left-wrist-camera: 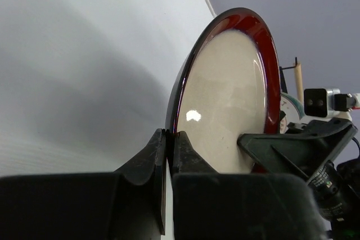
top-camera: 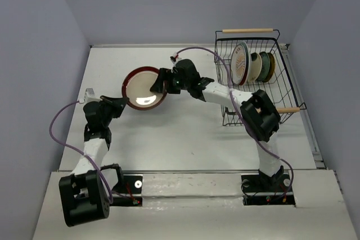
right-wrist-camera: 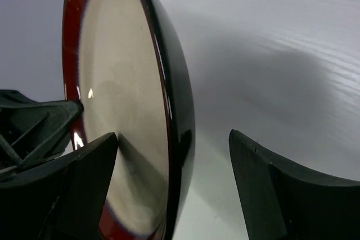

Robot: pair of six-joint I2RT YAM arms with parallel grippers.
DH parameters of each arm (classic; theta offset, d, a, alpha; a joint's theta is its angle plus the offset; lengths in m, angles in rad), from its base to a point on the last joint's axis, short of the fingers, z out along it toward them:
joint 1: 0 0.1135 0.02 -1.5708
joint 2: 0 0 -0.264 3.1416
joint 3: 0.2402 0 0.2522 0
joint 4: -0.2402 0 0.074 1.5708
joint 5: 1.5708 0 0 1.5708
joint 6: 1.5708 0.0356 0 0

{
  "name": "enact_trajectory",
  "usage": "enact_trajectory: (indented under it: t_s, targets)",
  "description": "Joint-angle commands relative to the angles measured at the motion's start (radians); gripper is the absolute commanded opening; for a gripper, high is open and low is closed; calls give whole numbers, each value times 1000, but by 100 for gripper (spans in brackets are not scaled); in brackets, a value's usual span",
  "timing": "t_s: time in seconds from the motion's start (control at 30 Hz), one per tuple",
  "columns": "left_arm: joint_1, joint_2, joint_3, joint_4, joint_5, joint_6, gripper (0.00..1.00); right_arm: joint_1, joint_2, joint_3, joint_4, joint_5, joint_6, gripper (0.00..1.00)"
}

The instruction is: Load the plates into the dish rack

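Note:
A red-rimmed beige plate point(top-camera: 144, 87) is held up, tilted with its face up, above the table, left of the middle. My left gripper point(top-camera: 121, 105) is shut on its lower left rim; in the left wrist view the fingers point(left-wrist-camera: 154, 150) pinch the dark edge of the plate point(left-wrist-camera: 225, 99). My right gripper point(top-camera: 159, 82) is open and straddles the opposite rim. In the right wrist view one finger point(right-wrist-camera: 93, 161) is in front of the beige face of the plate point(right-wrist-camera: 121, 99), and the other finger point(right-wrist-camera: 264, 178) stands well off the dark back. The dish rack point(top-camera: 247, 39) is at the far right.
Four plates stand on edge in the rack: a floral one point(top-camera: 239, 63), a cream one, a green one and a brownish one point(top-camera: 268, 67). Wooden handles point(top-camera: 247, 30) stick out at its far and near ends. Grey walls close in the table on three sides.

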Motion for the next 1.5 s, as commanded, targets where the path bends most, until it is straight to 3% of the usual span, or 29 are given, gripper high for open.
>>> enact_trajectory:
  t_s: [0.0, 0.07, 0.1, 0.17, 0.2, 0.27, 0.3, 0.37, 0.4, 0.43, 0.5, 0.6, 0.7, 0.9, 1.1, 1.47]
  targets:
    - [-5, -93, 13, 219, 167, -103, 6, 9, -41, -56, 196, -182, 88, 72]
    - [-25, -118, 5, 222, 186, -89, 6, 9, -47, -88, 282, -228, 146, 49]
    - [-28, -125, 1, 219, 208, -82, 6, 9, -58, -104, 308, -241, 161, 25]
    - [-28, -150, -14, 205, 235, -57, 6, 9, -99, -137, 345, -206, 183, 7]
    - [-29, -157, -13, 191, 257, -40, 7, 9, -151, -157, 330, -162, 165, 7]
    - [-31, -188, -13, 141, 276, 10, 20, 9, -202, -154, 276, -118, 126, 7]
    - [-34, -196, -15, 122, 296, 27, 34, 9, -251, -129, 188, -50, 74, 7]
    - [-36, -222, -8, 50, 319, 72, 50, 9, -299, -83, 76, 47, 5, 7]
    - [-37, -233, -4, 24, 346, 122, 57, 9, -318, -53, 16, 166, -35, 7]
    - [-43, -259, 13, -43, 357, 153, 70, 9, -355, 11, -123, 229, -112, 7]
    - [-78, -294, 39, -132, 315, 249, 78, -6, -383, 77, -237, 414, -185, 7]
    - [-189, -352, 106, -243, 256, 353, 95, -72, -403, 223, -423, 568, -312, 7]
    - [-331, -368, 223, -410, 159, 467, 98, -153, -385, 370, -616, 719, -436, 7]
    - [-581, -441, 297, -600, -131, 649, 99, -276, -424, 399, -657, 871, -539, 7]
    - [-626, -487, 274, -594, -120, 644, 99, -319, -406, 424, -655, 893, -595, 7]
    - [-626, -510, 259, -585, -103, 630, 99, -347, -199, 513, -637, 865, -698, 7]
